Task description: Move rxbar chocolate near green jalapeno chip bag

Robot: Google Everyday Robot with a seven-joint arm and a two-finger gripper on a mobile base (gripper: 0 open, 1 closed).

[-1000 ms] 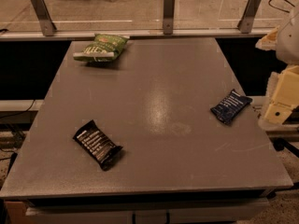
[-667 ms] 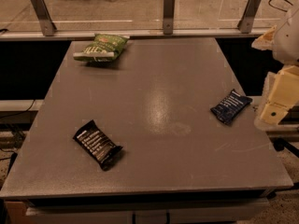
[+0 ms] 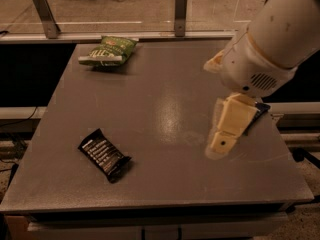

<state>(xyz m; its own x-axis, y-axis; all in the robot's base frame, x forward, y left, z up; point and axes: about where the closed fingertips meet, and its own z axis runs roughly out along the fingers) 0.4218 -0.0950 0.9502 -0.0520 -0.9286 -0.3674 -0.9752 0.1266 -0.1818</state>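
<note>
The rxbar chocolate (image 3: 104, 154), a flat black wrapper with white text lines and crimped ends, lies slantwise at 8 o'clock on the grey table (image 3: 165, 84). The green jalapeno chip bag (image 3: 109, 50) sits well apart at 11 o'clock. The gripper (image 3: 220, 145) hangs at 4 o'clock, wide open. A dark sliver (image 3: 259, 109) behind it is perhaps another wrapper.

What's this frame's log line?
claw: above table right side | rxbar chocolate: front left, apart from claw | green jalapeno chip bag: back left | status: not grasped
</note>
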